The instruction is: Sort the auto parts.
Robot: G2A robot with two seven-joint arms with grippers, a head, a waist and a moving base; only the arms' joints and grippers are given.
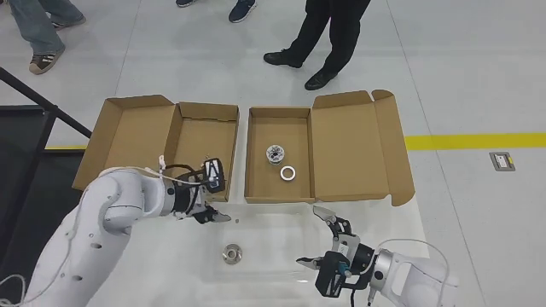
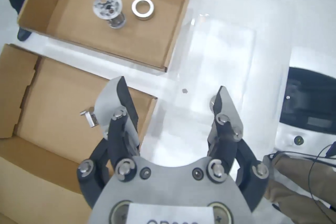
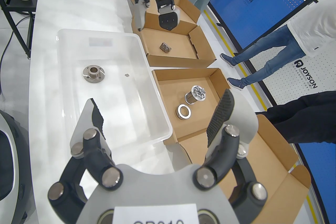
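The white worktop [image 1: 392, 222] fills the lower middle of the top view, and two open cardboard boxes stand side by side at its far edge, in the centre of the frame. The left box [image 1: 200, 141] has its flap spread to the left, and the right box [image 1: 277, 132] has its flap spread to the right. Below the boxes, a clear plastic tray [image 3: 126, 114] lies on the worktop. The left pincer [image 2: 171, 86] is at lower left of centre in the top view. Its jaws are spread wide and hold nothing, one finger above the near corner of the left box and the other above the tray. The right pincer [image 3: 160, 97] is at lower right of centre, near the right end of the tray, also wide apart and without any part. A round flanged part [image 1: 231, 254] lies alone in the tray, at the lower middle of the top view. In the right box a cylinder part [image 1: 274, 153] with a perforated top stands just beside a flat metal ring [image 1: 288, 172]. A small metal bracket [image 3: 165, 47] lies on the floor of the left box.
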